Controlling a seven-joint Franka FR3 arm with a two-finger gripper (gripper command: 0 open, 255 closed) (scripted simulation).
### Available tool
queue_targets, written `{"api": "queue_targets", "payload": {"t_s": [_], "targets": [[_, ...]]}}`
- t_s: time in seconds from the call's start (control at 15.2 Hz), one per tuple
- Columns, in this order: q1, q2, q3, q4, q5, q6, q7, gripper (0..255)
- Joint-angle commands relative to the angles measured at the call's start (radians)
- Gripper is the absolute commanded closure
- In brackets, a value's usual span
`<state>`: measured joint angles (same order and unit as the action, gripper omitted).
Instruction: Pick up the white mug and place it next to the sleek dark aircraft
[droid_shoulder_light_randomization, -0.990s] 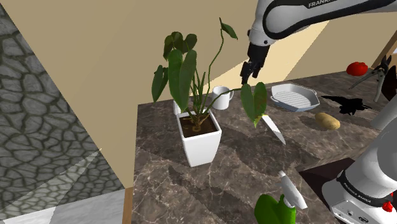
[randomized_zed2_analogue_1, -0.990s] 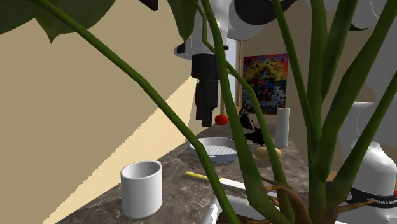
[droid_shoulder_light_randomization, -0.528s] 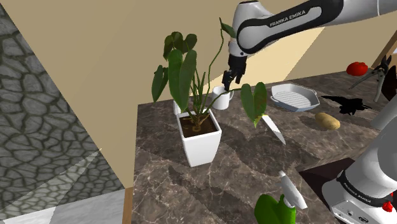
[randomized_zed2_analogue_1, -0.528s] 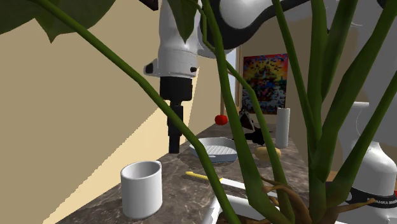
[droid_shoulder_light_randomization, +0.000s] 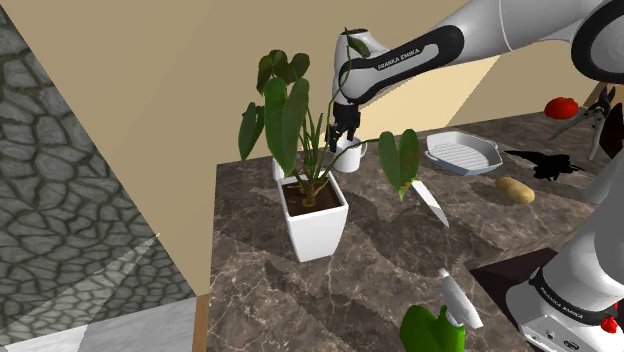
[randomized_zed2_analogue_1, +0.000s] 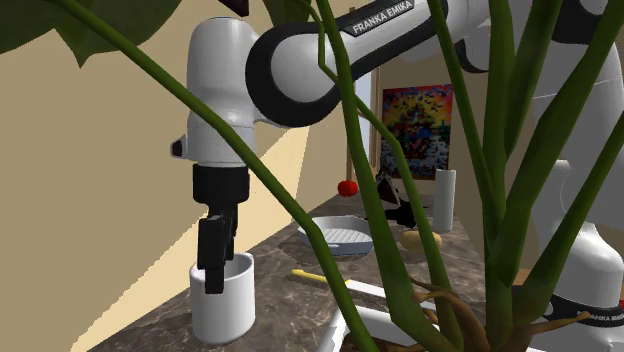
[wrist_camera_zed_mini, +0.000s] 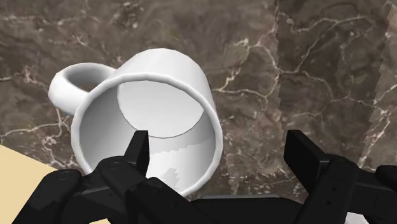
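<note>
The claw (wrist_camera_zed_mini: 218, 149), fingers apart (one dipped inside the rim), straddles the upright white mug (wrist_camera_zed_mini: 159, 95) on the marbled surface (wrist_camera_zed_mini: 318, 63).

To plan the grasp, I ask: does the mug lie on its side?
No, the white mug stands upright on the counter, its opening facing the end effector.

In the second exterior view, stems of the plant (randomized_zed2_analogue_1: 498, 150) cross the arm and part of the aircraft (randomized_zed2_analogue_1: 399, 213) — its shape unreadable there. In the shoulder view, leaves and the end effector (droid_shoulder_light_randomization: 347, 137) cover much of the mug (droid_shoulder_light_randomization: 353, 158). The wrist view's edge cuts off the fingers (wrist_camera_zed_mini: 137, 151).
</note>
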<state>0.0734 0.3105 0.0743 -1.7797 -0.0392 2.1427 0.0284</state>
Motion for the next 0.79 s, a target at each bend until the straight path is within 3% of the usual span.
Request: {"api": "queue_targets", "payload": {"t_s": [0.0,0.4,0.73], "targets": [[0.002,0.033,-0.001,0.018,-0.004,0.015,0.003,0],[0.003,0.069,-0.003,-0.007,-0.008,0.076,0.005,0],[0.003,0.070,-0.003,-0.006,-0.008,0.076,0.005,0]]}}
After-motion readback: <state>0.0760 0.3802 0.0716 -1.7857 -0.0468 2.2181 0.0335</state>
